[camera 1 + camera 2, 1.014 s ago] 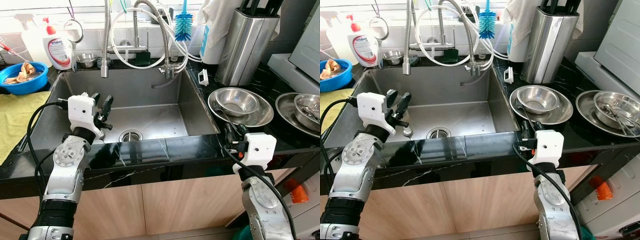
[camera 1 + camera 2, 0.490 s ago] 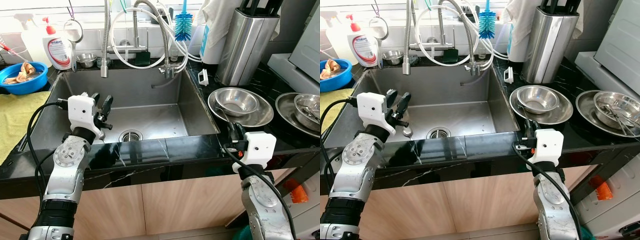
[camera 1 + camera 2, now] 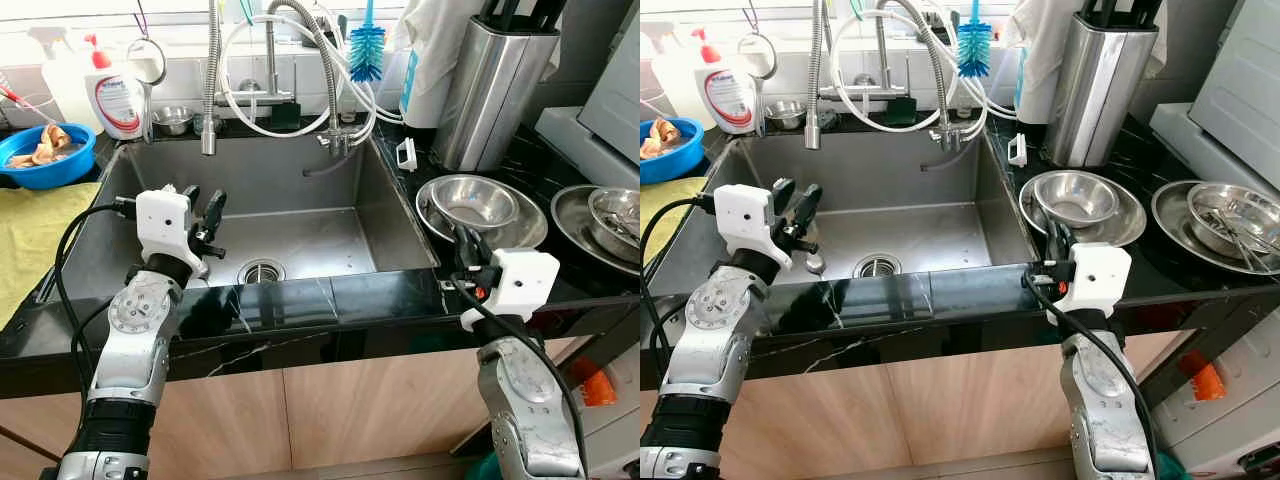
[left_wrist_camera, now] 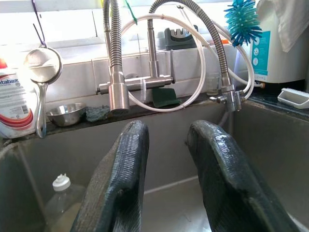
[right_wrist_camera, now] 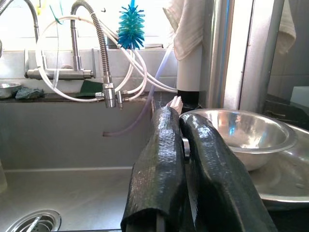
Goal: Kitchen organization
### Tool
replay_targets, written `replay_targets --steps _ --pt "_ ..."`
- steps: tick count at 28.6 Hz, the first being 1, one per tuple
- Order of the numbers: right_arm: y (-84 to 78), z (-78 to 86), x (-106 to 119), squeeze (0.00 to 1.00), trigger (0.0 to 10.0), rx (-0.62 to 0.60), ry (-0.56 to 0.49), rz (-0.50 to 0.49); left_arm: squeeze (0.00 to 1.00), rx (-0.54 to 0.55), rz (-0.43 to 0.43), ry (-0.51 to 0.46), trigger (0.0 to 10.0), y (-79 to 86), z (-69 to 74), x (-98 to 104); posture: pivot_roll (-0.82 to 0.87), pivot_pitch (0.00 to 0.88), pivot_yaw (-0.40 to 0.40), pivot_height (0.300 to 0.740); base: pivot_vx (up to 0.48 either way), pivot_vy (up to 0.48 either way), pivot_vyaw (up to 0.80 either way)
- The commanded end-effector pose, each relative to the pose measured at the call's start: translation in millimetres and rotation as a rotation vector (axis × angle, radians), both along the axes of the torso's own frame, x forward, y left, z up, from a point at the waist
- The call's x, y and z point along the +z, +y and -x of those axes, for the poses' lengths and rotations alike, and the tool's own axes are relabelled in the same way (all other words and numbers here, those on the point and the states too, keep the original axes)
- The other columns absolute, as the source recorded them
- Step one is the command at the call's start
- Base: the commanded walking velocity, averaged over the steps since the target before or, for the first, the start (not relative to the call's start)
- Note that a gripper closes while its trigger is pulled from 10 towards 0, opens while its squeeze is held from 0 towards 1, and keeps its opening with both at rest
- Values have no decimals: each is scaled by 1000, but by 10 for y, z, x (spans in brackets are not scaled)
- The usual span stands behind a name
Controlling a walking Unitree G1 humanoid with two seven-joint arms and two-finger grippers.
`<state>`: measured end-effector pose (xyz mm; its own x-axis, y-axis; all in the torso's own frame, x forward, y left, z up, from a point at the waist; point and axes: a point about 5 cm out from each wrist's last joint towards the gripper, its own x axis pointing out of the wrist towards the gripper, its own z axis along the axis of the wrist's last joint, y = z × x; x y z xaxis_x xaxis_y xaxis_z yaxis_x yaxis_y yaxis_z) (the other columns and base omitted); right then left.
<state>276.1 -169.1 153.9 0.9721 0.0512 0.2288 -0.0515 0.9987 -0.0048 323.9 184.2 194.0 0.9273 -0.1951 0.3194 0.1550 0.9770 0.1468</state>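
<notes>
1. The steel bowl (image 3: 480,203) sits in a wider steel dish (image 3: 436,226) on the black tabletop (image 3: 300,300), right of the sink (image 3: 280,215).
2. The right end effector (image 3: 466,248), fingers nearly together on a thin metal utensil, hides part of the dish rim.
3. The left end effector (image 3: 203,212) hangs parted and empty over the sink's left side.

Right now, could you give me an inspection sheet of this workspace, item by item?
Surface: black counter around a steel sink.
Job's things: steel bowl in a dish; second dish with utensils.
Clutter: soap bottle, blue brush, blue bowl, yellow cloth, knife block.
End effectors: left end effector open over the sink; right end effector shut on a thin metal utensil, at the dish's near rim.
Cables: black cable on the left arm; white hoses at the faucet.
Surroundings: wooden cabinet fronts below.
</notes>
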Motion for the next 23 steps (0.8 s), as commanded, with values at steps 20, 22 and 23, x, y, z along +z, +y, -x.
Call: replay_targets --steps 20,22,23 --pt "67 -10 284 0 0 44 -98 -42 0 -8 -17 -27 10000 -55 -27 64 -35 0 -15 740 0 0 0" --pt "67 -9 292 0 0 43 -101 -41 0 -8 -17 -27 10000 -56 -27 64 -35 0 -15 740 0 0 0" --pt "75 -12 331 0 10000 40 -116 -12 0 -9 -14 -28 10000 -63 -29 66 -36 0 -14 740 0 0 0"
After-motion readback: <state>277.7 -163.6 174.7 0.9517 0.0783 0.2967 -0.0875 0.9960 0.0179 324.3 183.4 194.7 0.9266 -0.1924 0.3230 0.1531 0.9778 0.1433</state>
